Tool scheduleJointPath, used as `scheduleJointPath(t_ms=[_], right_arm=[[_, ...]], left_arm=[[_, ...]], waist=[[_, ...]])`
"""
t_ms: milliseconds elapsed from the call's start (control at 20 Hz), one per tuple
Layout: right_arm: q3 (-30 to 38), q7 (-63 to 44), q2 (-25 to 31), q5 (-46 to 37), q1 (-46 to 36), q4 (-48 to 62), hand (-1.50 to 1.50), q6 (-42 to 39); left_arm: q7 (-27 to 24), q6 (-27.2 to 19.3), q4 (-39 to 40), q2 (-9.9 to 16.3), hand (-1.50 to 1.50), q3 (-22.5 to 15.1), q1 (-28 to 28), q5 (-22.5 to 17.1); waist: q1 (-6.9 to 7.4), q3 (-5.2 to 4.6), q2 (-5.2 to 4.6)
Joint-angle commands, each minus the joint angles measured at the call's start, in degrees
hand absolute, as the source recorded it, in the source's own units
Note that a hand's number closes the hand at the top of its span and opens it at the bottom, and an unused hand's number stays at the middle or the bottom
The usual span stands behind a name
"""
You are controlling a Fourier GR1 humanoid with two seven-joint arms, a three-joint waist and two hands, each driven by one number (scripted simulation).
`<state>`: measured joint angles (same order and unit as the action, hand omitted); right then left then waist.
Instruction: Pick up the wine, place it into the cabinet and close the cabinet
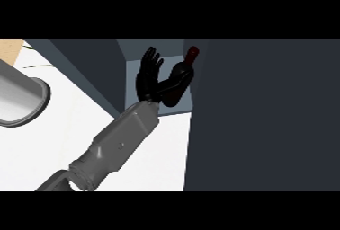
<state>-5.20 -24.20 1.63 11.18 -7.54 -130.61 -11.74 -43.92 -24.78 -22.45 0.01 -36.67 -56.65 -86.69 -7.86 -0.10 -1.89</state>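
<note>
The wine bottle is dark with a red cap and leans to the right inside the open cabinet, on its pale floor against the right side. My left hand is just to the left of it, fingers straight and pointing up into the cabinet. The thumb side reaches across the bottle's middle to its upper body, and I cannot tell whether it touches. No fingers curl round the bottle. The grey forearm comes in from the lower left across the white counter. My right hand does not show.
A large dark panel, seemingly the cabinet's door, fills the view's right half and borders the bottle's right side. A grey metal round vessel sits at the left on the counter. A dark cabinet wall slants at upper left.
</note>
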Motion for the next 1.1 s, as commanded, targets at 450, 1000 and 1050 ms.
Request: scheduleJointPath(t_ms=[450, 1000, 1050], right_arm=[[2.09, 0.67, 0.82, 0.87, 1.12, 0.28, -1.5, -0.4], [-2.0, -1.64, -1.01, -1.6, -0.24, -1.07, -1.5, 1.63], [-1.26, -1.21, -0.82, -0.33, 1.07, -1.7, -1.5, 1.15]], left_arm=[[0.84, -5.08, 2.1, 0.0, -1.5, -9.43, -4.97, 1.91], [-6.0, -6.08, -2.72, 0.0, -1.5, -11.44, -2.74, -1.3], [-9.86, -5.92, -4.09, 0.0, -1.5, -11.85, 0.92, -1.74]], waist=[[1.45, 0.11, 0.4], [1.72, 0.03, 0.5], [1.8, 0.05, 0.59]])
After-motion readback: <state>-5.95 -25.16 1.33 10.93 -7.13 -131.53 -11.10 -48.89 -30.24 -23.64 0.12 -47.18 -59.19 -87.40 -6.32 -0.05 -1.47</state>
